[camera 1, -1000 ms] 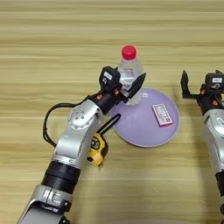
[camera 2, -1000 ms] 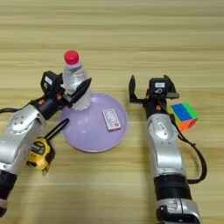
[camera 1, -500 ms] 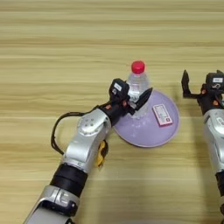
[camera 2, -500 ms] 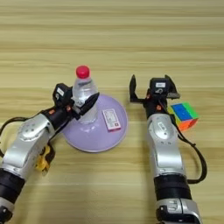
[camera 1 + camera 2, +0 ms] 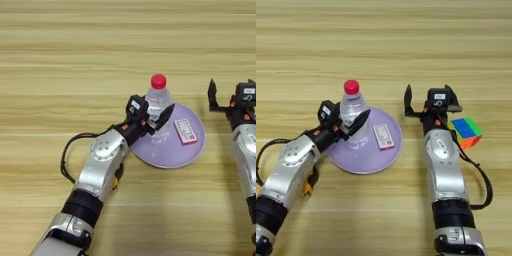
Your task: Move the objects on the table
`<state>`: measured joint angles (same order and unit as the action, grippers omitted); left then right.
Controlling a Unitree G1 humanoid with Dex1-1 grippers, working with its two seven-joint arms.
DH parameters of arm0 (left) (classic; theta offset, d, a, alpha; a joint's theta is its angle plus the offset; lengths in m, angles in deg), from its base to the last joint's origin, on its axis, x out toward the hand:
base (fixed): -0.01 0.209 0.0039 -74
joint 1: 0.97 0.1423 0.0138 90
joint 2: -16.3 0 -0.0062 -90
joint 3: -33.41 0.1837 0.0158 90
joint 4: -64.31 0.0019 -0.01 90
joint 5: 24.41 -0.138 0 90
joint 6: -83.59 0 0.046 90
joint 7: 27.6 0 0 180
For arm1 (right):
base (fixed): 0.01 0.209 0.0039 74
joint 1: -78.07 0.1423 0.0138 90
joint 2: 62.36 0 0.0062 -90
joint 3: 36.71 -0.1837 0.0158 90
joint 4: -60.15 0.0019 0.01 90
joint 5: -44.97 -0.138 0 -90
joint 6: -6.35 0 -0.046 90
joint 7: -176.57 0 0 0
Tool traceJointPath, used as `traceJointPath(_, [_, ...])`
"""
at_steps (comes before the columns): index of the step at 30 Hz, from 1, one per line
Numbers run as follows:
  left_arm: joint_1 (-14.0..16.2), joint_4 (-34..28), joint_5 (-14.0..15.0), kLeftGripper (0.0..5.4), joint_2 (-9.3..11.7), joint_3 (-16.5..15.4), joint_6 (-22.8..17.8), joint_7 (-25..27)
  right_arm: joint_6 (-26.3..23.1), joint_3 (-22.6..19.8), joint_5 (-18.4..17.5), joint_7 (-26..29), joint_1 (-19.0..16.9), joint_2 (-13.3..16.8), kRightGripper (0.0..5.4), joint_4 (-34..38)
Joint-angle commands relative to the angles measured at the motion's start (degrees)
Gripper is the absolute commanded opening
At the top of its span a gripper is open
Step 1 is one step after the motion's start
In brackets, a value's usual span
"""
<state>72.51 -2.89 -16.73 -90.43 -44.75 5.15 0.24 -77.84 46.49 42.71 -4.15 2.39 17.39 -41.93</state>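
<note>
Two head-mounted eyes looking steeply down on the table.

Both views are facing the wood planks from close above, the robot's arms entering from the bottom edge. They are sharing the lilac plate and the bottle; the right eye is reaching further right, taking in the puzzle cube.

Table: light wood-grain planks, smooth, with a faint satin sheen. Water bottle, centre left: clear, glossy plastic; red cap, smooth. Plate beneath it: lilac, smooth, semi-gloss, apparently plastic. Small card on the plate: white and red, flat, paper-like. Puzzle cube, right of centre: bright glossy plastic faces. Arm shells: silver, metallic-looking satin finish. Left gripper and right gripper: matt black fingers.
</note>
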Motion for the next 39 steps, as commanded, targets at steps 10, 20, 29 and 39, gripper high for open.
traceJointPath(10, [2.67, -3.78, -1.39, 4.52, 0.45, 0.89, -0.95, 0.45, -0.03, 0.07, 0.05, -0.06, 0.50, -0.13, 5.40, 0.43])
traceJointPath(20, [4.91, -8.37, -1.25, 5.38, 1.52, 1.41, -2.58, 0.83, -0.17, 0.09, 0.07, -0.11, 0.41, -0.15, 5.40, 0.73])
traceJointPath(29, [7.01, -10.19, -0.99, 5.38, 3.40, 0.46, -2.87, 0.52, -0.14, 0.12, 0.08, -0.10, 0.38, -0.18, 5.40, 0.76])
traceJointPath(39, [12.17, -18.39, -0.17, 5.38, 6.15, 0.28, -4.66, 1.41, -0.22, 0.09, 0.12, -0.11, 0.40, -0.09, 5.40, 0.82])
